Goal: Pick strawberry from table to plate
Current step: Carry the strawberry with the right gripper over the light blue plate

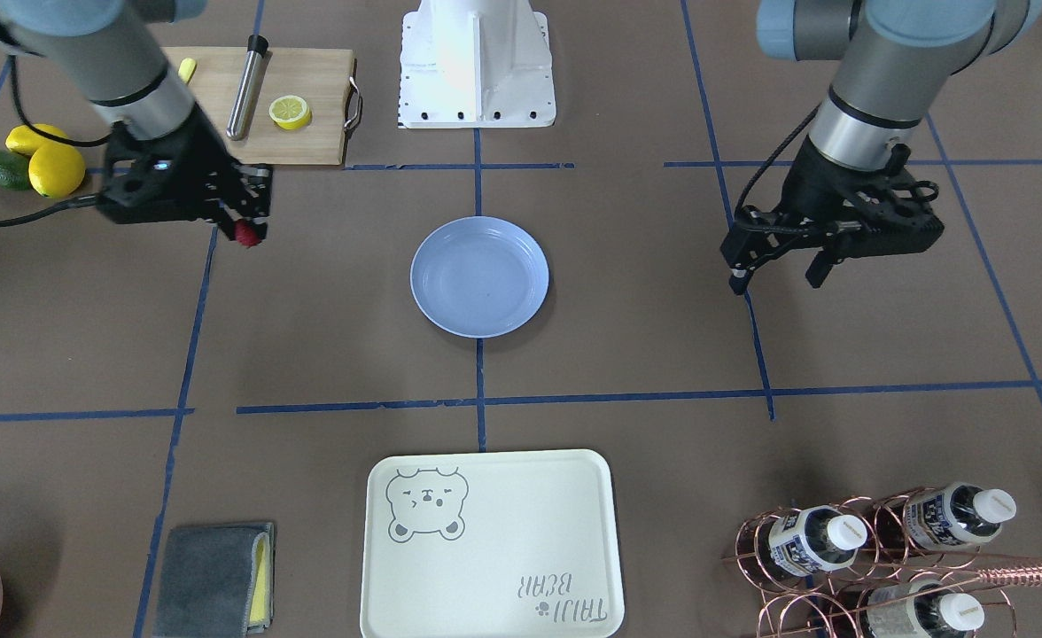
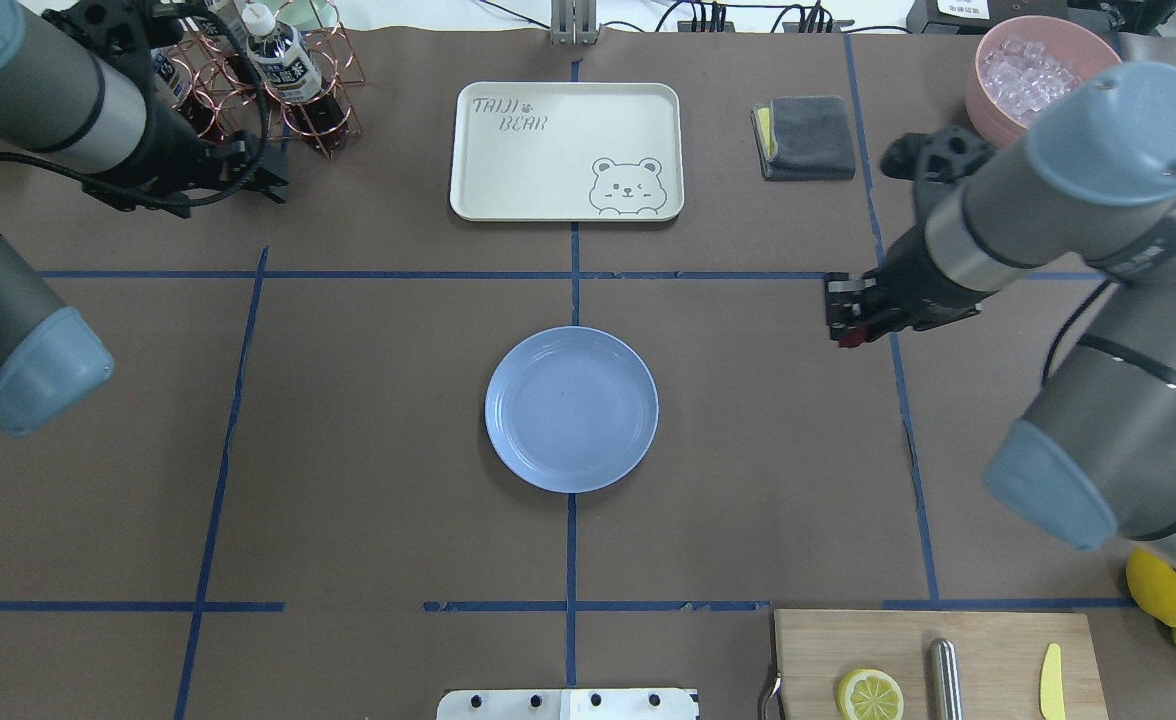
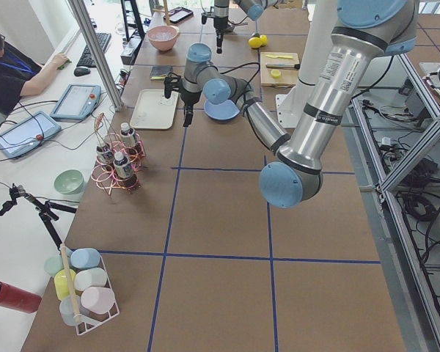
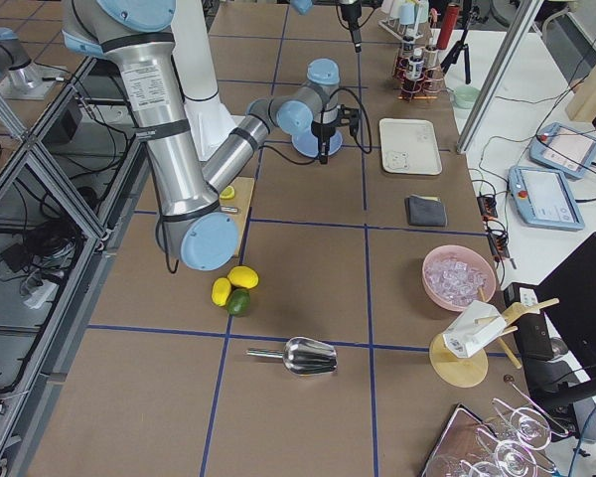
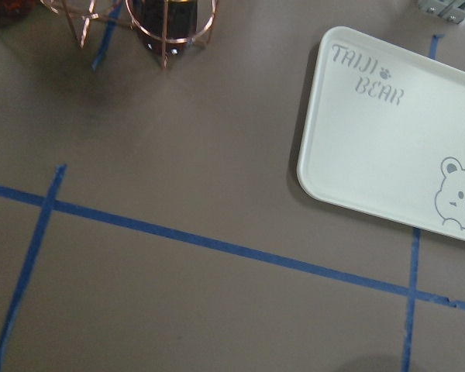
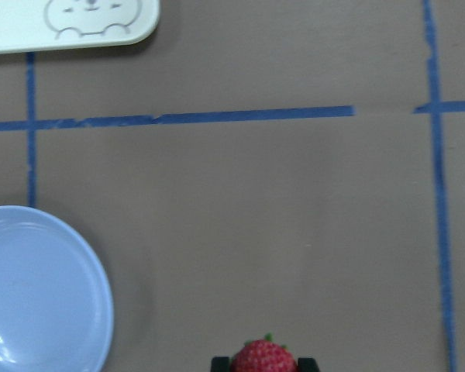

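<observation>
The right fingers [image 1: 260, 204] pinch a small seed-dotted red strawberry [image 6: 263, 358], green-topped; left fingers [image 1: 736, 270] gape wide.

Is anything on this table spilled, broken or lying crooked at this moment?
Nothing is spilled or tipped. One small flaw: the blue tape line on the table has a short gap, seen in the right wrist view. The strawberry sits in the right hand, and the plate is empty and whole.
</observation>
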`<state>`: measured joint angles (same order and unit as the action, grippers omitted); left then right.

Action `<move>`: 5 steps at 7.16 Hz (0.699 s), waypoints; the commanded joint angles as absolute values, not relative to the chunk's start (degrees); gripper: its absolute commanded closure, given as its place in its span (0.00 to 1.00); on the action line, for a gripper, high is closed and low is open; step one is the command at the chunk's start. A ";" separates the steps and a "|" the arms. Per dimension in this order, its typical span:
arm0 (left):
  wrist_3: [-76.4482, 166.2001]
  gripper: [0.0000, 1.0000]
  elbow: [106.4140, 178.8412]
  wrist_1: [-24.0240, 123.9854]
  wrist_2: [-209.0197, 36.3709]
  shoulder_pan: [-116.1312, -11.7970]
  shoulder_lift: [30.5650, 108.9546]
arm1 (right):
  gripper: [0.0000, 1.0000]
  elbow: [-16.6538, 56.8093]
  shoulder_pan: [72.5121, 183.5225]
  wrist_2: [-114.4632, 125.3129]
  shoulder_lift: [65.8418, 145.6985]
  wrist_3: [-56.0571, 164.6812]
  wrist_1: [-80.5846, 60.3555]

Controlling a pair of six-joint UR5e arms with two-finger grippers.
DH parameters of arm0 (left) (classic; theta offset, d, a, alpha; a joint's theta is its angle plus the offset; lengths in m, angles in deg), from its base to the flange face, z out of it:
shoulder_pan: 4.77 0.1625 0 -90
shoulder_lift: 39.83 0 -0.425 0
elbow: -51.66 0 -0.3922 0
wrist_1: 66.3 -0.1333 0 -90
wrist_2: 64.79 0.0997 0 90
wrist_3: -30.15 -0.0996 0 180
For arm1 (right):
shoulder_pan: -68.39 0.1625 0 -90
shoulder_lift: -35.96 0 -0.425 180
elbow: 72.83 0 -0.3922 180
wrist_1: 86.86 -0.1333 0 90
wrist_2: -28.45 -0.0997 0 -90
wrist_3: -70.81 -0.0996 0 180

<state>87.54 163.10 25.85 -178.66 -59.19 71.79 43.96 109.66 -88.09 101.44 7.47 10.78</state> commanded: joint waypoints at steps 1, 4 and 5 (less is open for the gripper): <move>71.97 0.00 163.46 25.72 -178.70 -63.90 65.40 | 1.00 36.28 101.19 -80.64 88.12 -1.06 13.95; 52.78 0.00 160.75 26.07 -178.96 -73.92 59.67 | 1.00 26.61 94.33 -74.84 82.82 -3.70 10.02; 48.12 0.00 160.12 26.42 -178.96 -76.29 57.48 | 1.00 22.57 93.01 -71.26 81.68 -4.41 6.43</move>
